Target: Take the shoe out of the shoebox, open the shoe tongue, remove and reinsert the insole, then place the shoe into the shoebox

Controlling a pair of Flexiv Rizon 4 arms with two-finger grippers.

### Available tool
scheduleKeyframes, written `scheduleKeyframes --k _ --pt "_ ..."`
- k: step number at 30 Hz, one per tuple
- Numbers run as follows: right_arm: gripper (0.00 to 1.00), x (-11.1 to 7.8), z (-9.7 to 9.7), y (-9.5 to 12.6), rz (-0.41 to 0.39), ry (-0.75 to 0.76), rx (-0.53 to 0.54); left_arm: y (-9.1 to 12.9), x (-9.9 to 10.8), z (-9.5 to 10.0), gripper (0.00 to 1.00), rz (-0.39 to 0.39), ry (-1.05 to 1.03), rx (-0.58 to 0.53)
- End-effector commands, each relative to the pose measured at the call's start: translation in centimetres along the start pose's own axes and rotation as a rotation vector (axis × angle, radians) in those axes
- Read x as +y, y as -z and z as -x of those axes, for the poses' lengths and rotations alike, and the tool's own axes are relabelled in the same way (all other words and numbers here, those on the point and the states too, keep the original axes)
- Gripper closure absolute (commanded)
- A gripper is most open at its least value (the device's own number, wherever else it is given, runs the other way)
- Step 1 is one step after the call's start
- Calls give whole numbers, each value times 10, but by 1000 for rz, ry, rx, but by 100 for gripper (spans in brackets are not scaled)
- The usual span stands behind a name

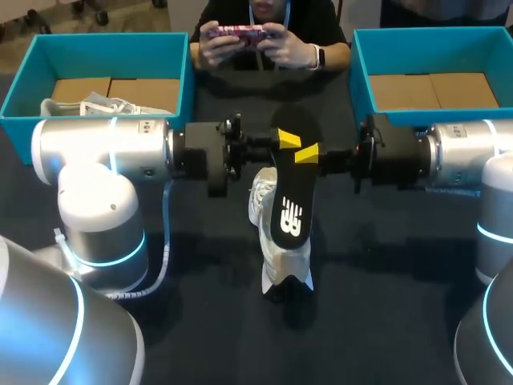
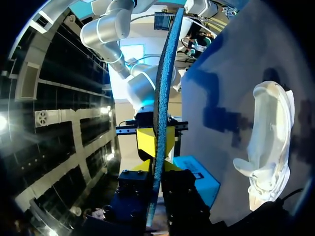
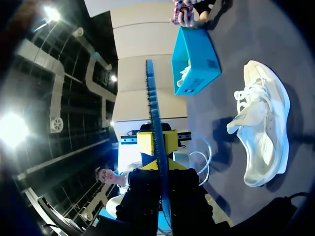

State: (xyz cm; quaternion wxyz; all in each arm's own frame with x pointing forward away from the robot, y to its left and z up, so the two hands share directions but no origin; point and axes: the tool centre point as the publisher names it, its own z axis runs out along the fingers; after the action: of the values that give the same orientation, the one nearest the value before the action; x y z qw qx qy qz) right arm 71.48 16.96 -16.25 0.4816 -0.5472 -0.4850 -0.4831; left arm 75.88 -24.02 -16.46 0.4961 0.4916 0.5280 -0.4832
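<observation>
Inside left gripper (image 2: 156, 169), insole (image 2: 165, 83) edge-on.

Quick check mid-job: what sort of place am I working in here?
Most likely a robot test bench in a lab, not a shop: a dark table, the left claw and right claw both pinching one black insole above a white shoe, a left blue box and right blue box behind.

Two shoeboxes (image 1: 104, 56) (image 1: 433, 52), two shoes (image 1: 103, 105) (image 1: 285, 269), one insole (image 1: 290, 204)
</observation>
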Motion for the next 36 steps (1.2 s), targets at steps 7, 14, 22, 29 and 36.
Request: scheduleKeyframes --k 7,14,22,29,36 --pt "100 -5 0 0 24 -6 -4 -5 -1 -4 100 -7 8 5" --pt "0 -19 1 15 97 18 -30 -1 -3 -11 100 -18 70 13" --pt "0 -28 4 40 115 119 -111 8 -11 -9 100 -55 177 28" --pt "0 -28 4 56 59 322 -199 13 -17 -13 100 -72 290 34" --pt "0 -30 5 63 103 374 -223 13 -16 -17 100 -73 323 35"
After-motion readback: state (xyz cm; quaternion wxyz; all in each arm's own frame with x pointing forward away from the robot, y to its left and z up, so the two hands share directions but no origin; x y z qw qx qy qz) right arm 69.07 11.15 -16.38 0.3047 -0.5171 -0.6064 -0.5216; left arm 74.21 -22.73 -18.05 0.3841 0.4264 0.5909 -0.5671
